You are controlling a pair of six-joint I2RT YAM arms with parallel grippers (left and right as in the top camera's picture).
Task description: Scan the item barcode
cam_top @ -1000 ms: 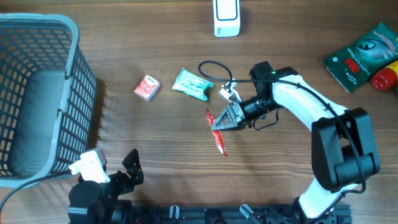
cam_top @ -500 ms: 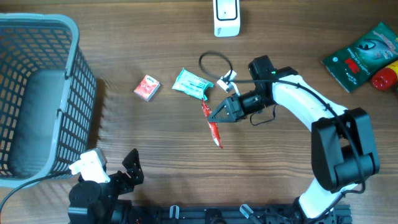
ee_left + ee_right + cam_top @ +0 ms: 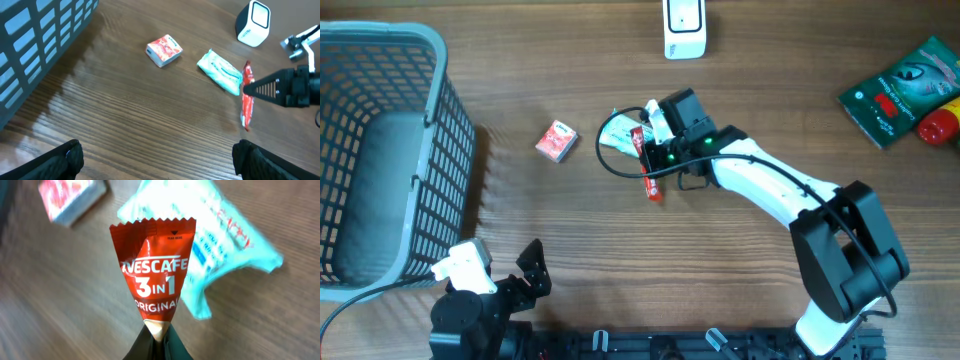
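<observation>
The right gripper [image 3: 156, 342] pinches the sachet [image 3: 152, 280] near its middle, an end sticking out on either side of its fingertips. The scanner [image 3: 683, 25] stands farther ahead. Bring the sachet's barcode side, unseen here, flat and steady before its window. The left gripper [image 3: 160, 162] sits wide open.

Overhead: straight down. Left wrist: low, oblique, far. Right wrist: close. All share sachet [image 3: 648, 172].
</observation>
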